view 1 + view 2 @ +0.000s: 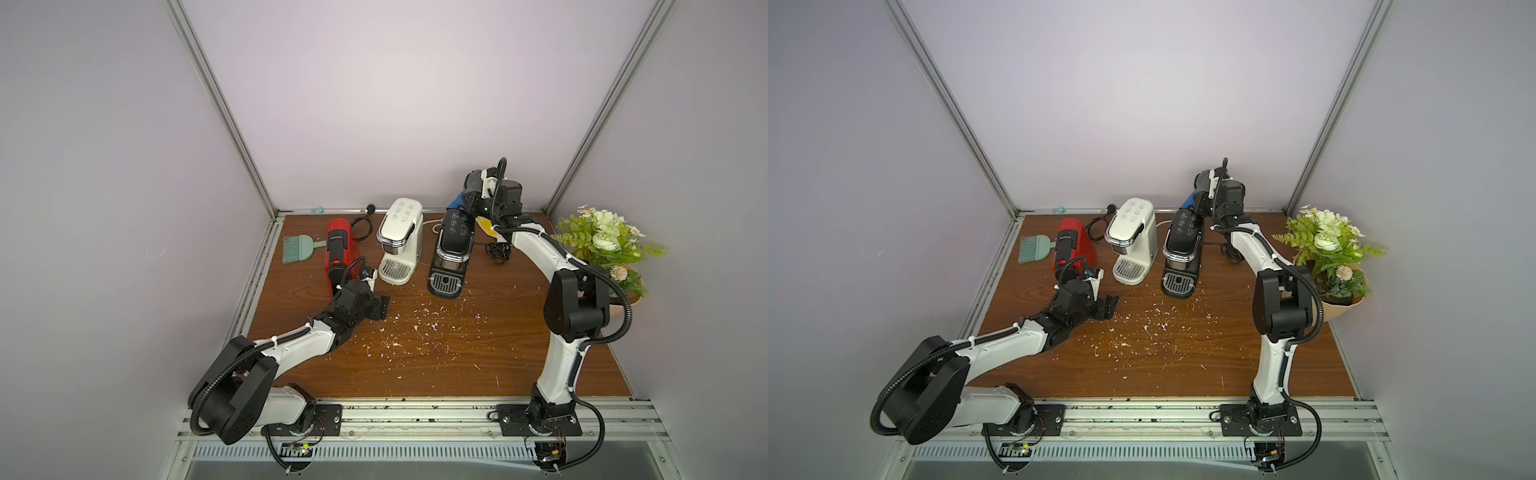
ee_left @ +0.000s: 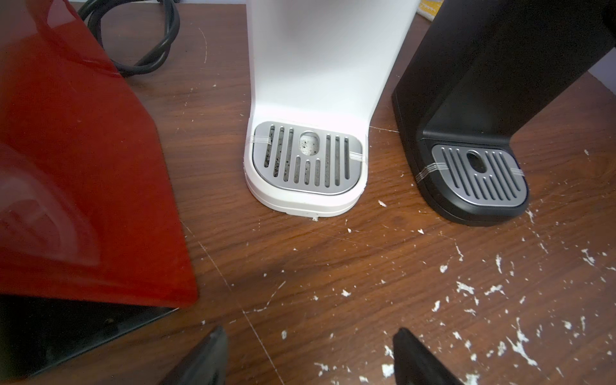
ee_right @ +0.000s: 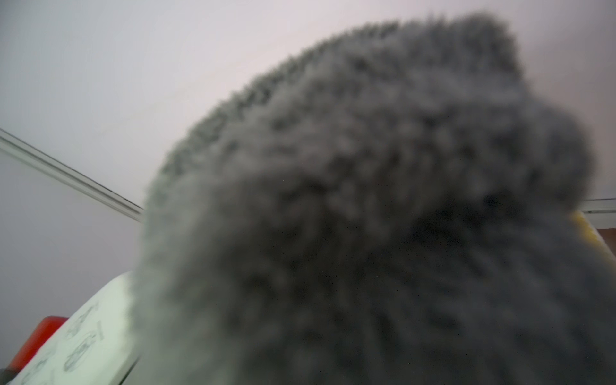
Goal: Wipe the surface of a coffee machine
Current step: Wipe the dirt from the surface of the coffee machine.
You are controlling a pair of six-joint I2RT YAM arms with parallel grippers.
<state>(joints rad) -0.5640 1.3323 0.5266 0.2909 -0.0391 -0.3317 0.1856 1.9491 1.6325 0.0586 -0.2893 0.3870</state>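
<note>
We see three coffee machines standing in a row at the back of the wooden counter (image 1: pixel 457 374): a red coffee machine (image 1: pixel 338 249), a white coffee machine (image 1: pixel 401 241) and a black coffee machine (image 1: pixel 453 245), each upright with its drip tray facing the arms. The right arm (image 1: pixel 536 253) reaches over to the rear of the black machine, and its jaws are closed on a grey fluffy cloth (image 1: pixel 473 178) held above and just behind that machine's button panel; a blue piece (image 1: pixel 457 202) hangs beneath it, and we cannot tell whether it touches the machine. In the right wrist view the grey fluffy cloth (image 3: pixel 366 216) is blurred and fills most of the frame, hiding the jaws themselves. The left arm (image 1: pixel 299 345) lies low over the counter, its jaws open and empty, just in front of the red machine's base and near the white machine's tray. White flecks (image 1: pixel 415 328) are scattered over the middle of the counter. A green brush (image 1: pixel 297 247) lies beside the red machine, and a bunch of flowers (image 1: pixel 602 241) sits at the right edge.
</note>
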